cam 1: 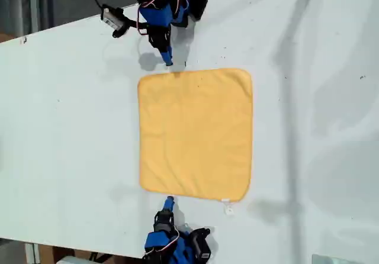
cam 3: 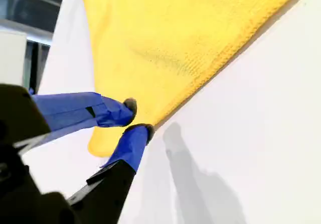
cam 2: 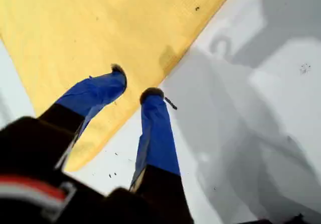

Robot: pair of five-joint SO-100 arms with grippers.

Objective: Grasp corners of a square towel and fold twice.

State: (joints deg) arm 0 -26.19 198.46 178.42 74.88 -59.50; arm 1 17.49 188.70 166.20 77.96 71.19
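A soft yellow-orange square towel (cam 1: pixel 195 132) lies flat and unfolded in the middle of a white surface (cam 1: pixel 71 128), a small white tag (cam 1: pixel 225 202) showing at its corner on the exterior view's lower right. Two blue arms face it from opposite edges. My first gripper (cam 2: pixel 133 86) hangs at a towel edge with its blue fingers (cam 2: pixel 155 133) a little apart, one tip over the cloth and the other at the hem; nothing is pinched between them. My second gripper (cam 3: pixel 138 117) is poised at another edge near a rounded corner (cam 3: pixel 100 142), its fingers (cam 3: pixel 80 111) almost together but not clamped on fabric. The wrist views do not settle which arm in the exterior view is which. By these pictures the task stands at its opening step, the approach to the first grasp. The next move calls for each gripper to settle onto the cloth's edge and close on it before lifting for the first fold.
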